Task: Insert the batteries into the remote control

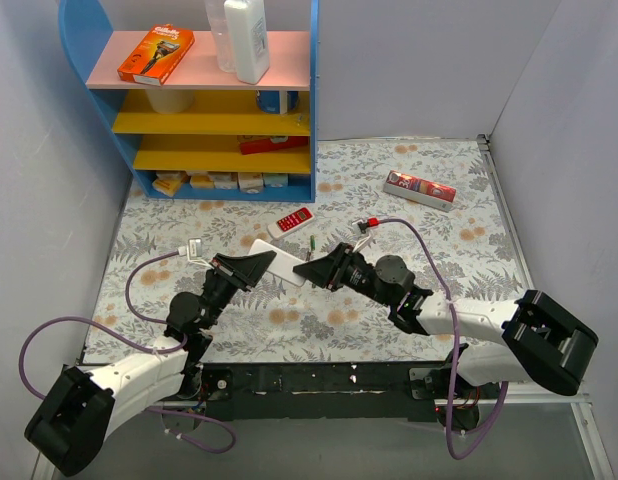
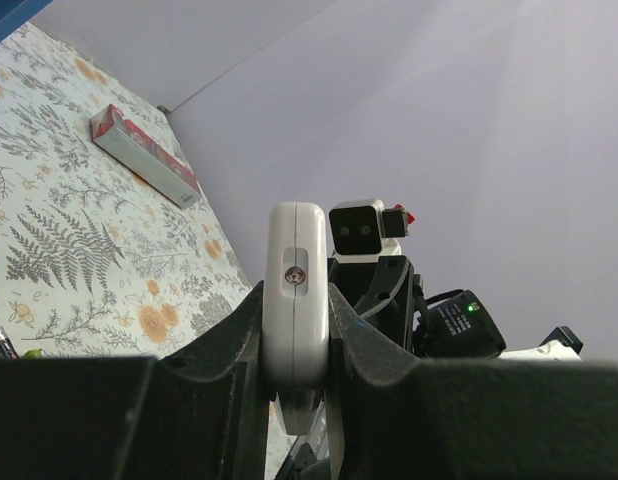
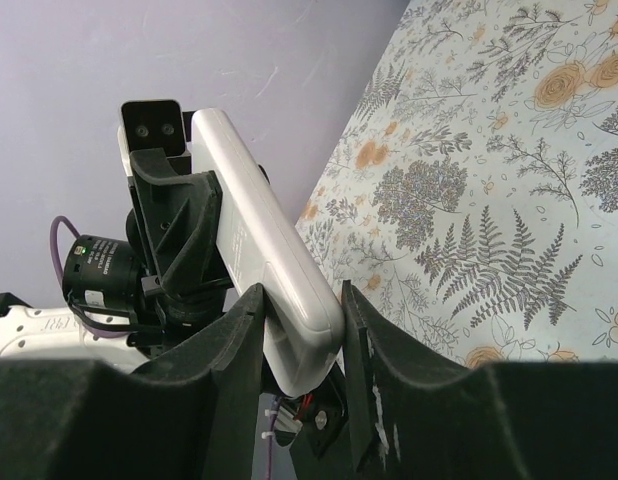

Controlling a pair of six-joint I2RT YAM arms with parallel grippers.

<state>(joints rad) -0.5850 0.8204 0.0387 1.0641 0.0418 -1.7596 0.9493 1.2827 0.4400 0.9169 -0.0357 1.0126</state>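
The white-grey remote control (image 1: 279,266) is held in the air between both grippers, high over the floral tabletop, with its plain back showing. My left gripper (image 1: 257,263) is shut on its left end; in the left wrist view the remote (image 2: 295,300) stands edge-on between the black fingers (image 2: 221,360). My right gripper (image 1: 309,272) is shut on the right end, and the remote (image 3: 259,240) shows between its fingers (image 3: 229,340). A tiny slim green battery (image 1: 314,243) lies on the table just behind the remote.
A red remote with white buttons (image 1: 292,220) lies behind the grippers. A red-and-white box (image 1: 419,189) lies at the back right. A blue and yellow shelf (image 1: 219,120) at the back left holds an orange box (image 1: 156,53) and a white bottle (image 1: 247,38).
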